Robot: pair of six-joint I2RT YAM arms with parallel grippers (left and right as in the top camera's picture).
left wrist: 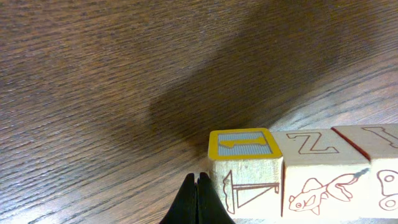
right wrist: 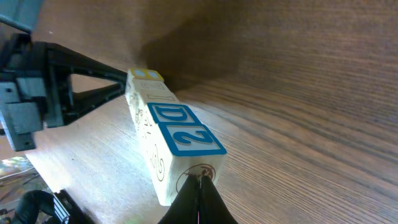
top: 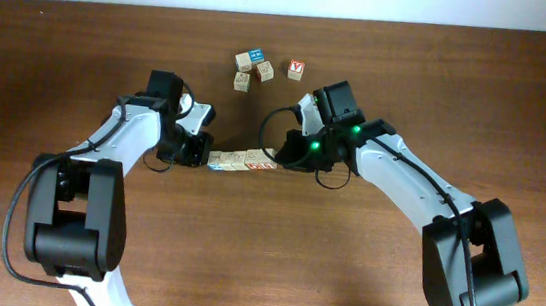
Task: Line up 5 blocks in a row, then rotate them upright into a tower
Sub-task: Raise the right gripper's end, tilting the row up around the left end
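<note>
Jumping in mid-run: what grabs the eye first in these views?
A short row of blocks is held end to end above the middle of the table, with the shut left gripper at one end and the shut right gripper at the other. Behind the row sits a loose cluster of five cubes, among them the red-V cube.

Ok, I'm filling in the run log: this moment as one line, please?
block row: one line between grippers | left gripper: shut, at yellow-topped end block | right gripper: shut, at blue-2 end block
</note>
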